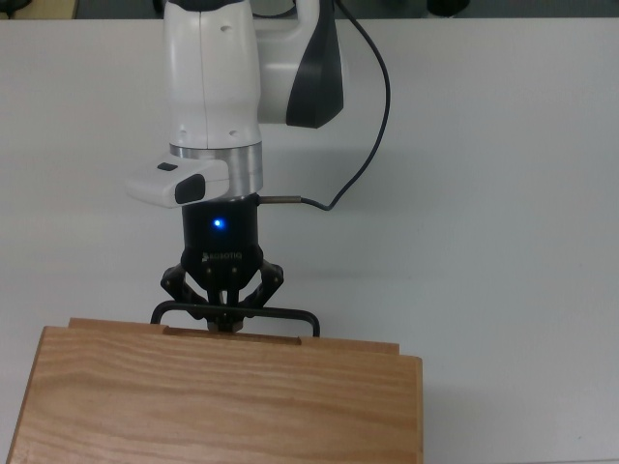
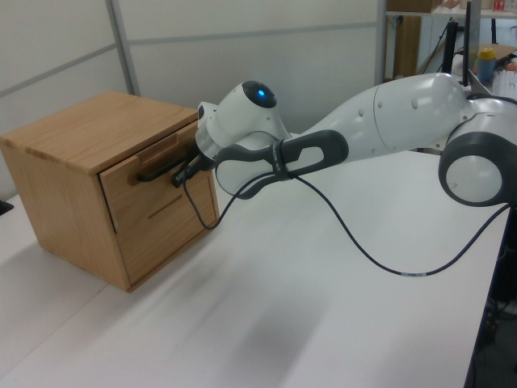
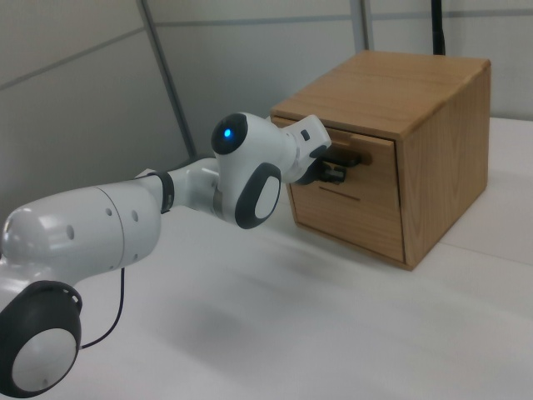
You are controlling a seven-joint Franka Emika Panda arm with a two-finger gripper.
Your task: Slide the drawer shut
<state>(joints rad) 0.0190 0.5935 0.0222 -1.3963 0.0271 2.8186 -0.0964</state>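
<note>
One wooden cabinet (image 2: 77, 174) stands on the white bench (image 2: 339, 307), and the drawer (image 2: 157, 174) occupies its upper front opening. The drawer front now lies nearly flush with the cabinet face; in the top view only a thin strip of it shows beyond the cabinet top.

The drawer is a rigid wooden box, judged light and free-sliding on its rails, with no fragile parts. Its front panel faces the arm, and its long axis runs across the cabinet, left to right in the top view; travel is at right angles to that, into the cabinet.

The black bar handle (image 1: 235, 313) lies parallel to the front panel and is the proper hold point, at mid-length.

The hand (image 1: 223, 314) is closed and pressed against the handle at its centre.
</note>
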